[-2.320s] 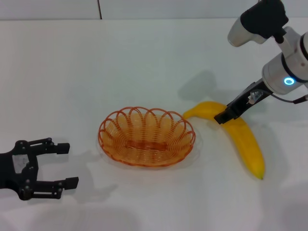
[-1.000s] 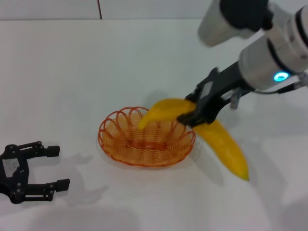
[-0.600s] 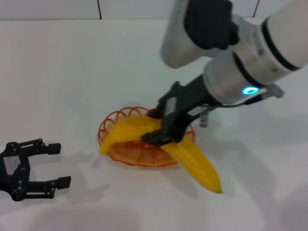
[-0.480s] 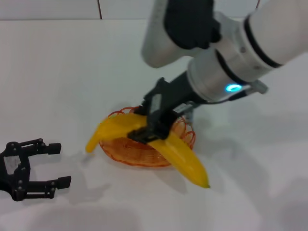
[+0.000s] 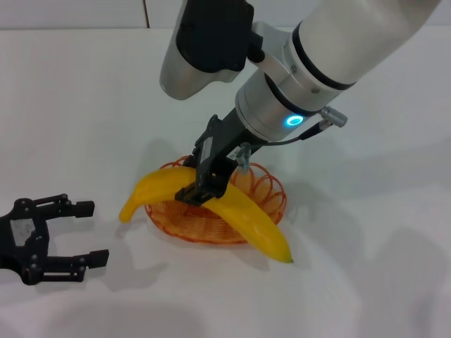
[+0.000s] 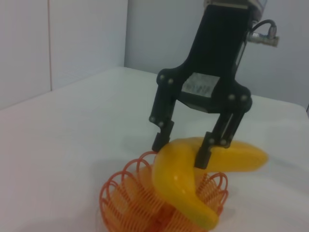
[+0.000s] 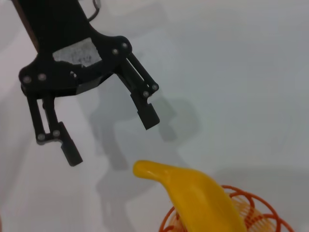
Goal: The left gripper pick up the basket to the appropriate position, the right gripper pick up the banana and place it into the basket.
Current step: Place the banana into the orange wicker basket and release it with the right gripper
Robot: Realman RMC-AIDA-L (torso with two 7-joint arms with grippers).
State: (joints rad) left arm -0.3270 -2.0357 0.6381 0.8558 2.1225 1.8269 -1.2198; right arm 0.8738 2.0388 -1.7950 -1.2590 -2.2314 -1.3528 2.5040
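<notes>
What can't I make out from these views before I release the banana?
- Basket floor and far rim: head view, hidden by the banana and the right gripper.
- Whether the banana touches the basket: no view settles it.
- Basket's near part: left wrist view, cut off by the picture's edge.
- Left gripper, open beside the basket: its arm is cut off in the head view.

No text, brand, number or sign can be read anywhere. The right gripper (image 6: 186,147) carries a small white label (image 6: 199,83) on its black body, with faint dark marks that may be print but are too blurred to make out. The left gripper (image 7: 113,136) bears a similar white label (image 7: 77,51), worn and equally illegible; seen from the head camera it is only a pale patch.
</notes>
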